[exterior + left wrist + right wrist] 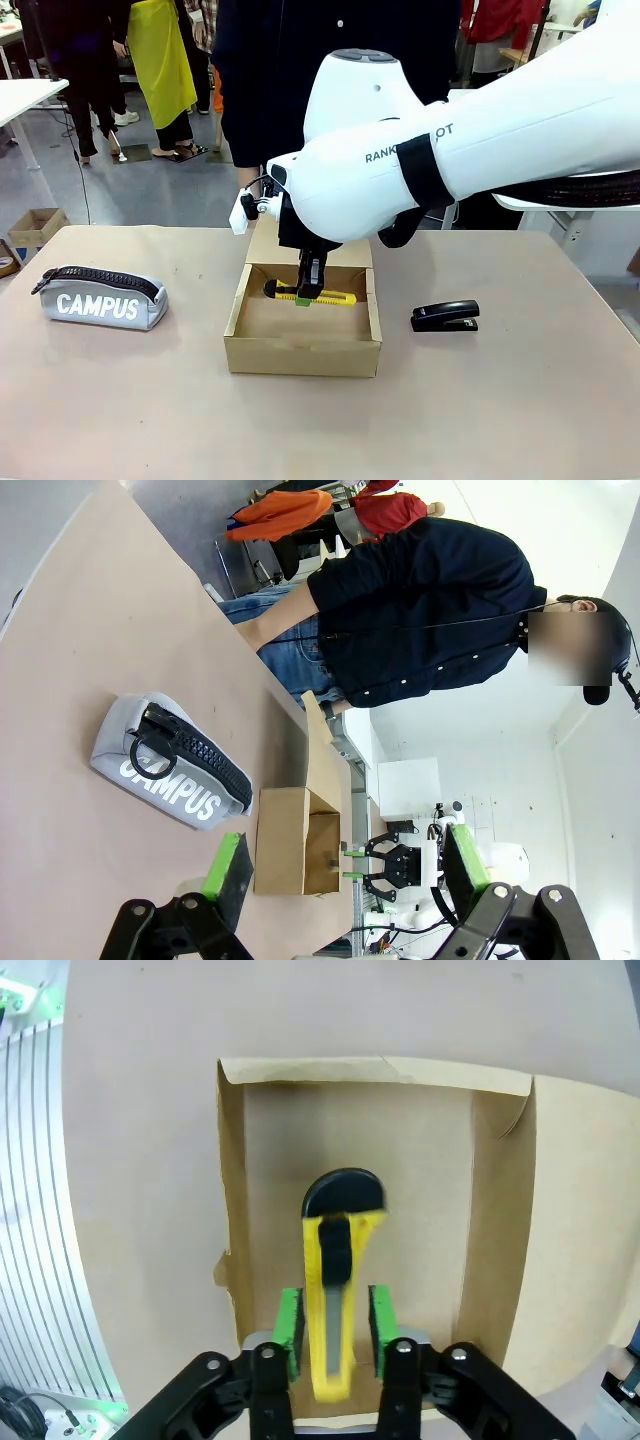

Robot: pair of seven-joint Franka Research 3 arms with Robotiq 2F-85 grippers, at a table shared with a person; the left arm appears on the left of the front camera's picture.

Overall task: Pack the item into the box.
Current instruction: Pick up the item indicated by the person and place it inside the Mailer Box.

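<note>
The big brown box (300, 356) sits in the middle of the table (500, 410) with its flap lid standing up on the far side. The right arm reaches over it, and the right gripper (309, 288) points down into the box. The yellow knife (325, 297) is still up at the right gripper, over the middle of the box, with its black tip pointing to the table's left edge. The two green pads (289, 1330) stand on each side of the knife. There is a thin gap next to it, so the gripper has let go and is a little bit open. The knife is not lying on the bottom yet.

The left gripper (345, 850) is up in the air with its fingers spread wide and nothing in it.

A grey pencil case (100, 298) lies near the left edge of the table. A black stapler (445, 315) lies toward the right edge. A person (262, 80) stands at the far edge.
</note>
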